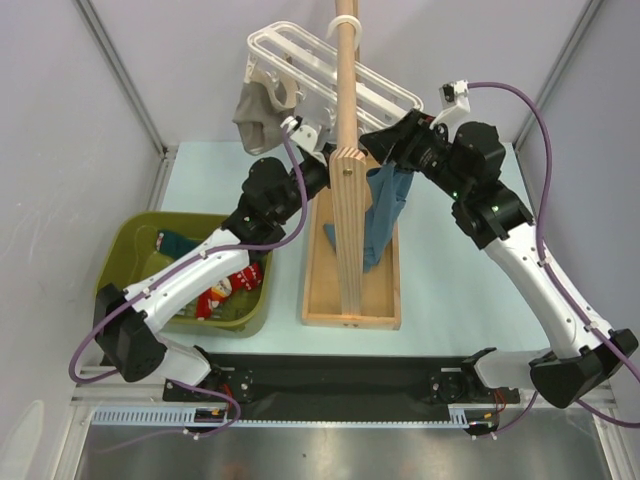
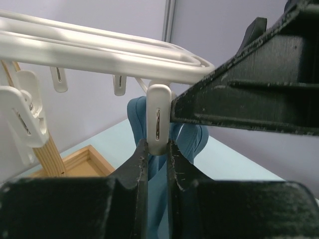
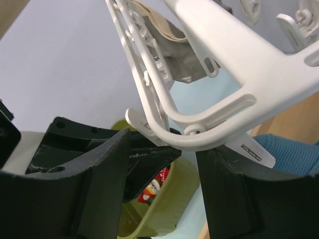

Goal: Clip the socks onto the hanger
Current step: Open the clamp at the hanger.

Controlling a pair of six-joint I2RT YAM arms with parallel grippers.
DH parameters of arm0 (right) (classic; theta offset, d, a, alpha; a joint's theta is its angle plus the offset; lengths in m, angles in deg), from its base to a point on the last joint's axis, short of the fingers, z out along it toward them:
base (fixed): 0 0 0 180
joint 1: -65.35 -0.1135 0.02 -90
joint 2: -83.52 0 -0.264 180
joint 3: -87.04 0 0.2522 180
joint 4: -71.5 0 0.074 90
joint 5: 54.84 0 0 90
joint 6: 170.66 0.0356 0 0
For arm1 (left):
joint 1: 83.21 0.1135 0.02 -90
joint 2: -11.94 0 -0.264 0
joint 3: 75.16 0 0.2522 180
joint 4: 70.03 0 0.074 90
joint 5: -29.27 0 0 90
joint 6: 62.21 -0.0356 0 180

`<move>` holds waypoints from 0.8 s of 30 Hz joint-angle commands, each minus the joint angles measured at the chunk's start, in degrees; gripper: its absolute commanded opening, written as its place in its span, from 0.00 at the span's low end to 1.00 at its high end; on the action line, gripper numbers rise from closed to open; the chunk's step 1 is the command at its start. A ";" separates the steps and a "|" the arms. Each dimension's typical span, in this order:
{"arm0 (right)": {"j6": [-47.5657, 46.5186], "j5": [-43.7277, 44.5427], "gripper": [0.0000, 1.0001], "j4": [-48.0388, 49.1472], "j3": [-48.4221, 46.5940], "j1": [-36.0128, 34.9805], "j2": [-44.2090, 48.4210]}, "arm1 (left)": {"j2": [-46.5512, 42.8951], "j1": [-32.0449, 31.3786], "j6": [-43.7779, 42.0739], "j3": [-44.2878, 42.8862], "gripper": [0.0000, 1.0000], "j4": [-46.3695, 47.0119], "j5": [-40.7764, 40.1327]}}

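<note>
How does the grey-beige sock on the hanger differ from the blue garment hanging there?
The grey-beige sock is short and bunched; the blue garment is long and drapes straight. The sock hangs at the hanger left end in the top view, the garment right of the wooden pole. Both dangle under the hanger.
</note>
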 commanded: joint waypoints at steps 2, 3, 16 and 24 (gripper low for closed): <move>-7.02 6.43 0.59 7.10 0.82 -2.75 1.07 | -1.40 -0.35 2.73 -2.62 0.00 -1.41 3.53; -6.85 8.00 0.59 12.68 4.22 -3.88 2.29 | -1.32 -0.35 3.95 -2.79 0.00 -1.59 3.36; -5.53 19.53 0.59 23.37 8.74 -7.14 2.92 | -1.49 -0.35 6.69 -3.32 0.00 -4.14 2.57; -3.68 21.56 0.52 29.88 11.91 -7.76 1.69 | -0.96 -0.35 8.88 -3.41 0.00 -4.23 2.92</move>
